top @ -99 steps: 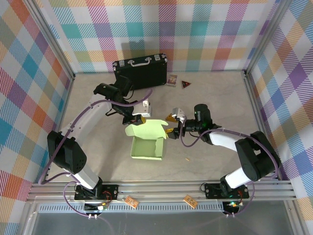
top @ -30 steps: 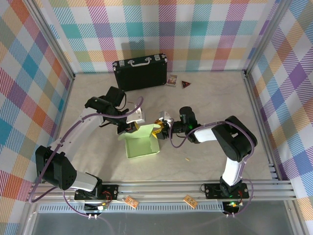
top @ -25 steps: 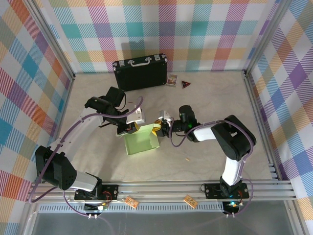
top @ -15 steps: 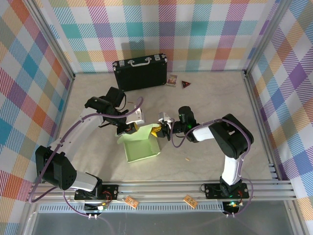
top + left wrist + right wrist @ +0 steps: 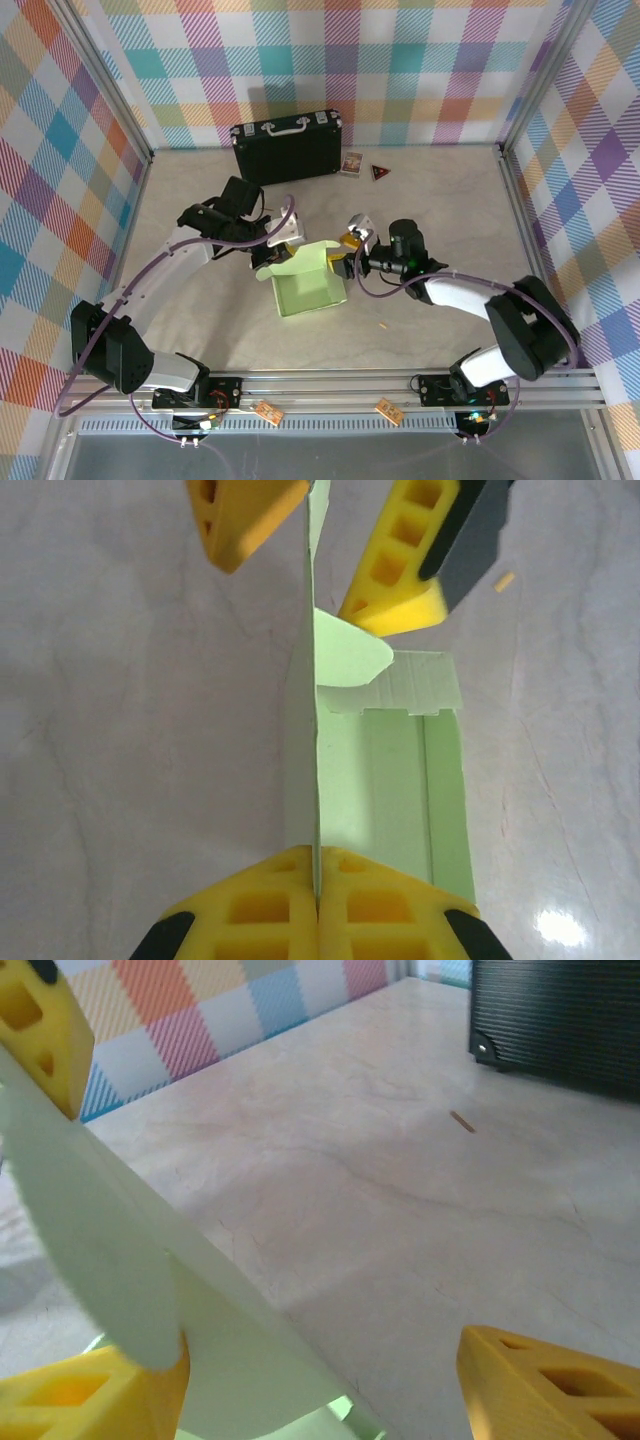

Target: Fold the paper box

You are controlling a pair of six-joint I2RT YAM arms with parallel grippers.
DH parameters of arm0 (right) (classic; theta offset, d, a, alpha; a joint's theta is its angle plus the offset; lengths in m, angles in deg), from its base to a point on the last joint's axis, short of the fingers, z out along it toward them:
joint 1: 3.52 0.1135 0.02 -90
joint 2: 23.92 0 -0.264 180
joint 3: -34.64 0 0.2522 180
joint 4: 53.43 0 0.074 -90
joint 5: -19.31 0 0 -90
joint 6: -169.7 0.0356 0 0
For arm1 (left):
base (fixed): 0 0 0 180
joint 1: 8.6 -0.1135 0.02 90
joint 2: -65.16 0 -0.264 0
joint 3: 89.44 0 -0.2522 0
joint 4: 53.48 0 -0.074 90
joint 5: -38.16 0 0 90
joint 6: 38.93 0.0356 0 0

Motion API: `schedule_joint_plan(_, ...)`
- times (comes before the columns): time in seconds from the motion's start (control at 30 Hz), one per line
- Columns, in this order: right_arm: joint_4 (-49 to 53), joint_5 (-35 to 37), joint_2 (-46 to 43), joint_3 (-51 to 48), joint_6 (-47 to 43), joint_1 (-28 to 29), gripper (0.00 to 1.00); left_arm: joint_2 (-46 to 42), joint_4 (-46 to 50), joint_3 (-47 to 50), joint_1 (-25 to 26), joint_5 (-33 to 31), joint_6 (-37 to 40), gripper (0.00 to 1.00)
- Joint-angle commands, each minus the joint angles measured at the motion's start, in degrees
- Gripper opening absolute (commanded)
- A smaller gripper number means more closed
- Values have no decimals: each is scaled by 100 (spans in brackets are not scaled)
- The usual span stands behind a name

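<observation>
The paper box is a pale green open tray lying on the table, with one upright flap along its far side. My left gripper is shut on that flap. In the left wrist view the thin card edge runs straight into my closed left gripper. My right gripper stands open at the flap's other end, one yellow finger on each side of the card. In the right wrist view the flap leans on the left finger of the right gripper, and the right finger is well apart.
A black case stands at the back wall, also seen in the right wrist view. A small packet and a dark triangle lie to its right. A tiny scrap lies near the box. Plaid walls enclose the table.
The right gripper has opened, after closing further half a second ago. The box and both grippers have shifted to the right. The left gripper stays shut on the flap.
</observation>
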Motion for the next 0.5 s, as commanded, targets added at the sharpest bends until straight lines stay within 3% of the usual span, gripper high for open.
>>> schedule_joint_plan(0.0,1407,427,-292,-60,745,12,71,-159,-682,273,80,-11,-437,0)
schedule_joint_plan(0.07,1635,164,-431,-189,853,21,70,-142,-844,345,93,-158,-594,0)
schedule_joint_plan(0.2,1946,522,-569,-422,1273,25,64,-82,-1013,392,96,-281,-650,0)
schedule_joint_plan(0.47,1585,-97,727,40,1381,68,46,8,-1261,433,102,-23,-778,0)
